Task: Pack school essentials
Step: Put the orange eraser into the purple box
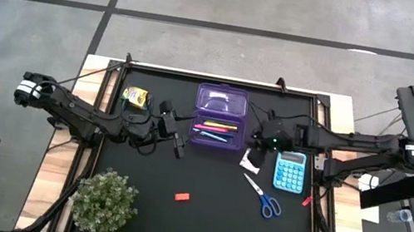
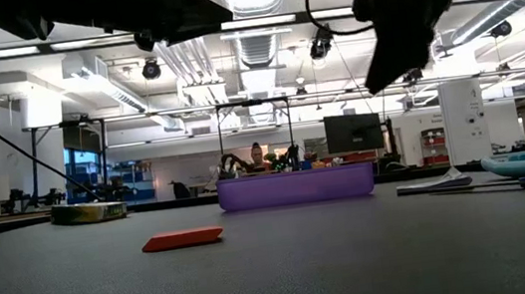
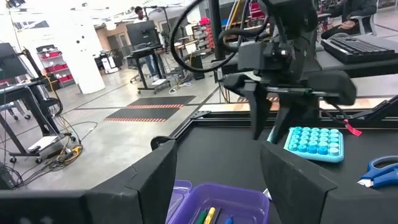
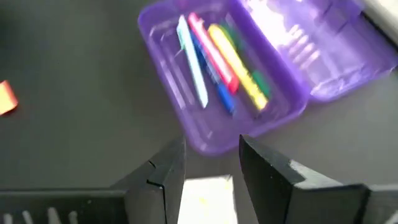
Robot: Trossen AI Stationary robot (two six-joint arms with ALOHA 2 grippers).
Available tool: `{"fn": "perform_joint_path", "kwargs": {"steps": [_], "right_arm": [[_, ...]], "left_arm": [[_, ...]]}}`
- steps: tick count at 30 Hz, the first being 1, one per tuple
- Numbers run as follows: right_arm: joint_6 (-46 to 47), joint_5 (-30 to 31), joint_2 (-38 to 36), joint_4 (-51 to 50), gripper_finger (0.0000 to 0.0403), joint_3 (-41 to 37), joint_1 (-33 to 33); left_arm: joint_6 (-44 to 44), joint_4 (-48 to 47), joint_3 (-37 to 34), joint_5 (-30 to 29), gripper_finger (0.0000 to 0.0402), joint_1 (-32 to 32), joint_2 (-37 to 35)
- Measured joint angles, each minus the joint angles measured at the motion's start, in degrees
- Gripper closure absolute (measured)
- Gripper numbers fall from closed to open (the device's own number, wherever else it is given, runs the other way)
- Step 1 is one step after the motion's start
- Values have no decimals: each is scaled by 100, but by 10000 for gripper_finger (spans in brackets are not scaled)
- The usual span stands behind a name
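Note:
An open purple pencil box (image 1: 222, 102) sits at the table's middle far side, with pink, yellow, green and blue pens (image 4: 217, 59) in its tray. My left gripper (image 1: 178, 143) hangs open just left of the box. My right gripper (image 1: 257, 141) is open, raised right of the box, above the white patterned square (image 1: 250, 160), which lies flat and shows between its fingers (image 4: 202, 199). The blue-handled scissors (image 1: 263, 197), the red eraser (image 1: 182, 197) and the yellow-green crayon box (image 1: 135, 96) lie on the mat, untouched.
A blue calculator (image 1: 290, 170) lies right of the white square, under the right arm. The bushy potted plant (image 1: 104, 200) stands at the near left corner. A small red item (image 1: 306, 202) lies by the mat's right edge. Bare mat stretches between the eraser and the box.

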Motion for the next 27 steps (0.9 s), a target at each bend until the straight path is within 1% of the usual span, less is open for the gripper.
{"fn": "perform_joint_path", "kwargs": {"steps": [7,11,17,19,21,24,27], "right_arm": [[405,-1096,51,-309,264,-2,138],[674,-1458,163,-458,264,-2,344],[1244,-1476,182,-957,264,-2,693],[1256,-1471,177,-1094,264,-2,798],[1201,-1405,177,-1085,264,-2,888],[999,-1095,181,-966,264,-2,992],[749,-614,181,-914,264,-2,1051]], "left_arm": [[52,-2,-2,0,188,0,0],[81,0,-2,2,188,0,0],[-15,-19,-2,24,188,-3,0],[-219,-75,4,241,188,-15,9],[-530,-286,41,678,188,-21,15],[-1150,-1170,250,1297,190,-44,15],[-1662,-2525,603,1398,194,-178,24]]}}
